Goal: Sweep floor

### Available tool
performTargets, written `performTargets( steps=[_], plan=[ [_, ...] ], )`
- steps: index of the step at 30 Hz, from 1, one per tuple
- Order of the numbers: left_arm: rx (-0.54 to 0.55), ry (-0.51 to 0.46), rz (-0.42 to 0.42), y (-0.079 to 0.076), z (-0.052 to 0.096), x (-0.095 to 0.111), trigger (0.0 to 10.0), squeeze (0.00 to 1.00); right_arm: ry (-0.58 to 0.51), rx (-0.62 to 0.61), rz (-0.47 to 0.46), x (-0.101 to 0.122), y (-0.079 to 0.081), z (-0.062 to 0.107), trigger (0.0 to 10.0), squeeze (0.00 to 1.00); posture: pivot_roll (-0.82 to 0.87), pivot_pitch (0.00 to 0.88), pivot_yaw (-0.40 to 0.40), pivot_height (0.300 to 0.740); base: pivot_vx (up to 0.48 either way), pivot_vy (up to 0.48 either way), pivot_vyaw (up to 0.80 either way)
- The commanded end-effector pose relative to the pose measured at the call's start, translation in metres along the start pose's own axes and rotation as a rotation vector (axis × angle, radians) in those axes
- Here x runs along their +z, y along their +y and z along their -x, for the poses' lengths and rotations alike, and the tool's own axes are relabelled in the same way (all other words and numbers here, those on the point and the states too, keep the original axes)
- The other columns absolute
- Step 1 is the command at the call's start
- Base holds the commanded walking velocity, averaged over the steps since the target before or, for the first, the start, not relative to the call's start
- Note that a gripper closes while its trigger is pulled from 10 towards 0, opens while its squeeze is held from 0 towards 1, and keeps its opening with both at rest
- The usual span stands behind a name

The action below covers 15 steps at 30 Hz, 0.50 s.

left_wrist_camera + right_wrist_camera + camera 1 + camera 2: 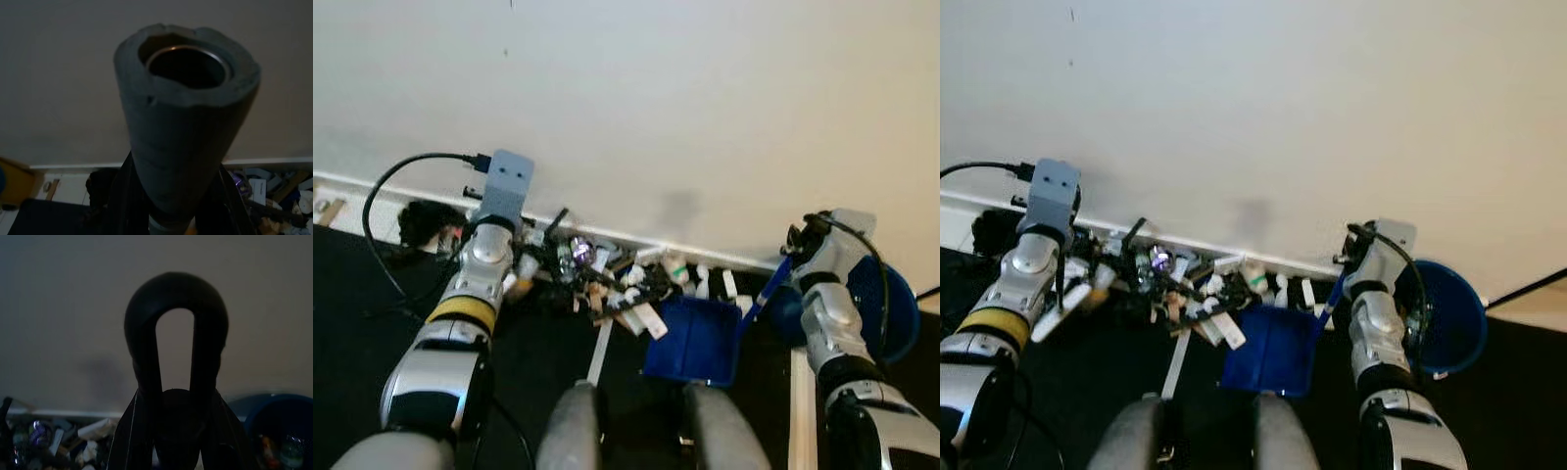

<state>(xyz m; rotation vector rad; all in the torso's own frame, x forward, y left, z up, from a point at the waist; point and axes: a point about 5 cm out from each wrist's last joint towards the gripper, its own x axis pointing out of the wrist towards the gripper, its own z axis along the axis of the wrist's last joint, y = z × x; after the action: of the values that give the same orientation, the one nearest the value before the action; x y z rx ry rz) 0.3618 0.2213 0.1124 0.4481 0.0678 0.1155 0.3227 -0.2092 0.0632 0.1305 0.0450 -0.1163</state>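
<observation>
- My left gripper point(171, 215) is clamped around the grey foam-sleeved broom handle point(183, 127), which rises hollow-topped right in front of my left wrist camera; my black fingers point(120, 200) sit on either side of it.
- The broom's working end is down among the litter pile point(607, 279), a jumble of wrappers, small bottles and scraps lying on the dark floor point(362, 323) against the white baseboard point(705, 253).
- I judge the step in hand is pushing that pile rightward into the blue dustpan point(695, 338), which sits on the floor just beside the pile's right edge with its open mouth turned toward the litter.
- To do it well, I should keep the strokes short and low and draw along the baseboard so nothing stays wedged in the corner.
- My right gripper point(176, 396) is closed on the dustpan's black looped handle point(176, 328); I should press the pan's lip flat to the floor so scraps ride in, not under.
- Furthest right, the blue bin point(1449, 318) stands near the wall behind my right arm, already holding some rubbish, and looks like the place to tip the pan.
</observation>
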Motion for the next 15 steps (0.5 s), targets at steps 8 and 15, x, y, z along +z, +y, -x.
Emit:
performTargets(
  steps=[8,15],
  plan=[
    [-0.076,-0.03,0.012,-0.041,-0.001,0.012,10.0,0.0,-0.013,0.168,-0.178,-0.004,0.059,-0.003,10.0,0.0,0.01,0.299,0.0,0.74,0.0,0.0,0.0],
    [-0.094,-0.057,0.053,-0.052,-0.005,0.027,10.0,0.0,-0.025,0.262,-0.171,0.005,0.087,-0.009,10.0,0.0,0.01,0.305,0.01,0.74,0.0,0.0,0.0]
  ],
)
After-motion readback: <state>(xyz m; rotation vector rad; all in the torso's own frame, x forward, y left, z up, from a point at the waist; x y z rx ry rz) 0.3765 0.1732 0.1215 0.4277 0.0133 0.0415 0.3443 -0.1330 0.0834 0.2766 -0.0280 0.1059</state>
